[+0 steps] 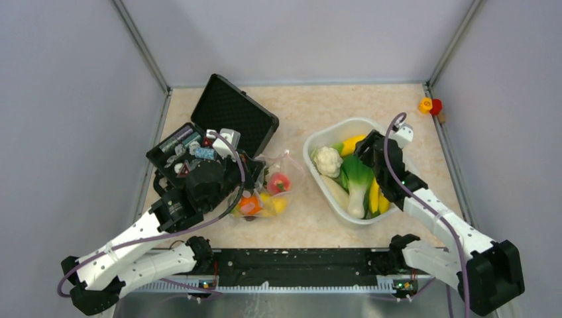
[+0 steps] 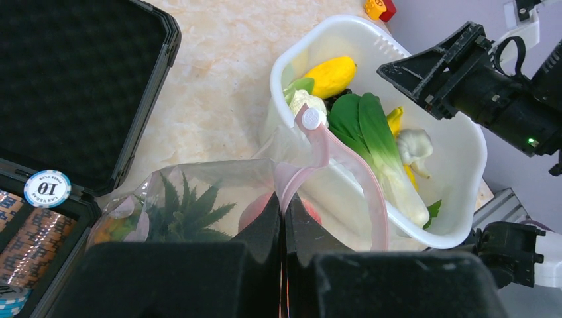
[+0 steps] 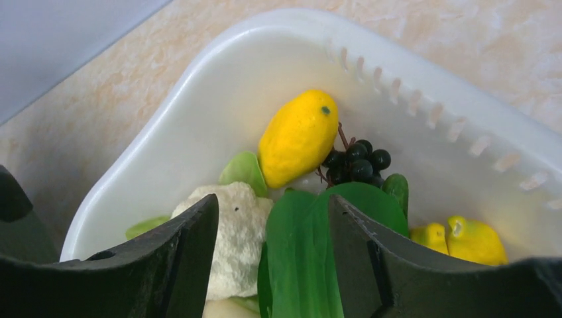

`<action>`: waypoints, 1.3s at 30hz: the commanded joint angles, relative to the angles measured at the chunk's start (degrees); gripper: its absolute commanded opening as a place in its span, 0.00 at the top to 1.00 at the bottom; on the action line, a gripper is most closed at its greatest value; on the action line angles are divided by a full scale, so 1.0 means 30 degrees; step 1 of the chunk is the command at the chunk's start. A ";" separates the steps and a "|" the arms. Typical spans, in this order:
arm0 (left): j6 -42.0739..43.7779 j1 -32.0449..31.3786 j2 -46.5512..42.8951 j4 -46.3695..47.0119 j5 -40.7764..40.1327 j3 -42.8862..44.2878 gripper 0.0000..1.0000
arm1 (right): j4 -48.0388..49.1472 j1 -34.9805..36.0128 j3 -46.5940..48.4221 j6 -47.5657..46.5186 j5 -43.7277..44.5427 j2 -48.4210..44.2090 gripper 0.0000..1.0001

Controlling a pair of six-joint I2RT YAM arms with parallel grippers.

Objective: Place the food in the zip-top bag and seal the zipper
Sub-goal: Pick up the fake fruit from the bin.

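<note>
Pinching the crinkly clear zip-top bag's [image 2: 199, 192] pink zipper [image 2: 318, 152]: left pincer [image 2: 283, 222], clamped tight.
Bag lies on the bench [image 1: 311, 225], mouth toward the white tub [image 3: 219, 86] (right pincer [image 3: 272, 258] gapes over a leafy stalk [image 3: 298, 252]).

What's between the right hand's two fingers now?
The green leafy stalk, lying in the white tub, shows between the fingers of the open right hand, in the right wrist view.
</note>
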 commanded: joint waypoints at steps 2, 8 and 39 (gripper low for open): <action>0.0193 0.0068 -0.0133 0.1307 0.0068 -0.0024 1.00 | 0.2978 -0.0648 -0.0055 0.1498 0.0738 0.1375 0.39; 0.0220 0.0048 -0.0264 0.1370 0.0117 -0.0101 1.00 | 0.5102 -0.2021 -0.0558 0.2757 -0.0042 0.3889 0.41; 0.0297 0.0056 -0.0826 0.1043 -0.0016 0.0009 1.00 | 1.2572 -0.2884 -0.3230 0.1101 -0.1316 0.2438 0.99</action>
